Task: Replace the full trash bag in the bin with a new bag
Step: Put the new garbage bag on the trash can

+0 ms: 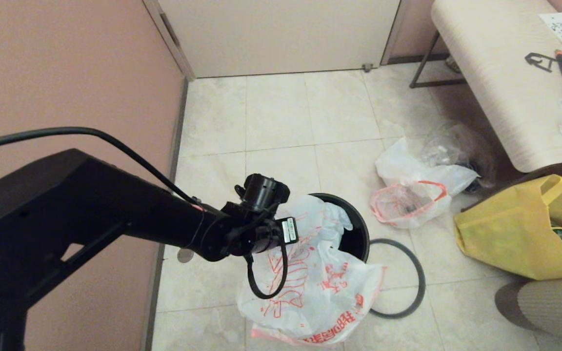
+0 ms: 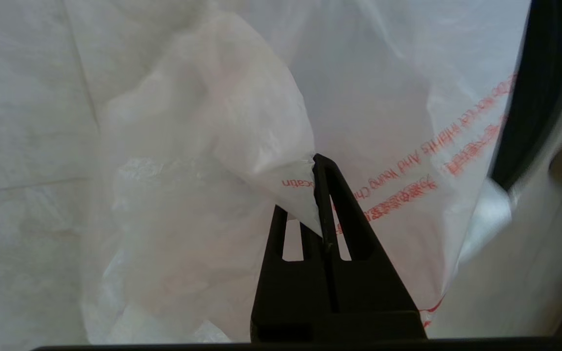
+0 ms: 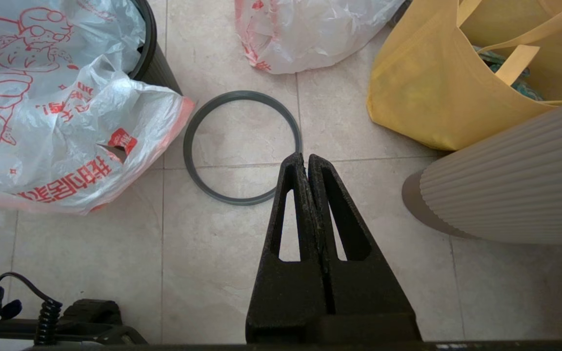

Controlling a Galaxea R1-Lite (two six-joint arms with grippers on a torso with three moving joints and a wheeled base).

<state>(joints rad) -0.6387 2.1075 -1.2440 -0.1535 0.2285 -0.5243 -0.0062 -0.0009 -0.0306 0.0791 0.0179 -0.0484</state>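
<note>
The new bag (image 1: 310, 282), white with a red cartoon and lettering, hangs half in and half over the near side of the black bin (image 1: 356, 234). My left arm reaches over the bin, and the left gripper (image 2: 319, 161) is shut on a fold of the new bag (image 2: 398, 122). The bin's dark-grey ring (image 1: 423, 282) lies flat on the floor to the right of the bin. The full trash bag (image 1: 408, 200) lies on the tiles further right. My right gripper (image 3: 306, 158) is shut with nothing in it, above the floor near the ring (image 3: 188, 146).
A yellow fabric tote (image 1: 515, 234) stands at the right, with a clear bag (image 1: 456, 146) and a white bench (image 1: 495, 73) behind it. A ribbed grey shape (image 1: 549, 307) fills the near right corner. A pink wall (image 1: 66, 73) runs along the left.
</note>
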